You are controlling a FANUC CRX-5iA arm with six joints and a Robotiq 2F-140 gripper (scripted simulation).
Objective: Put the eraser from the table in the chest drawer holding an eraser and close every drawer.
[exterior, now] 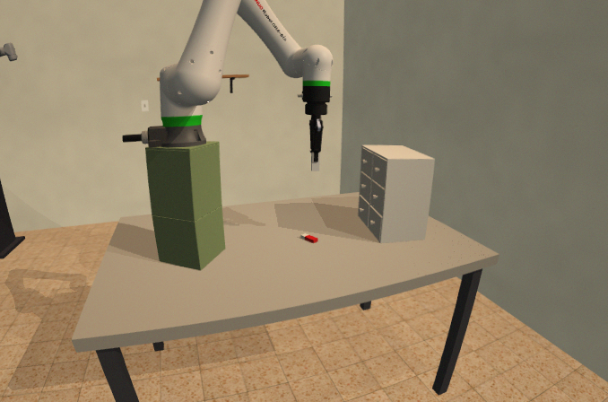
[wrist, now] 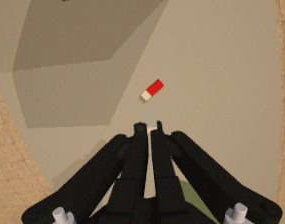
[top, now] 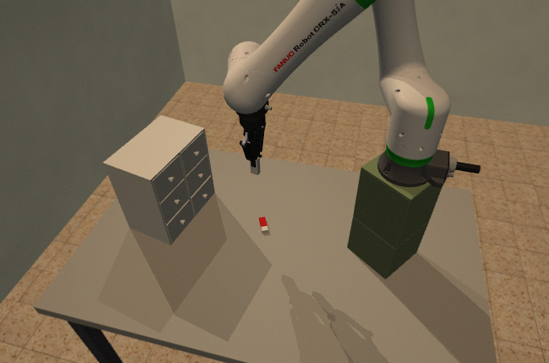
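A black two-finger gripper points straight down above the table, its jaws fully closed with nothing between them. Below the jaws, a red-and-white eraser lies flat, well apart from them. To one side of the jaws stands a pale chest, all six drawers pushed in, so which one hides the matching eraser cannot be told. The upright wrist would suit a grasp from above; the jaws must open first.
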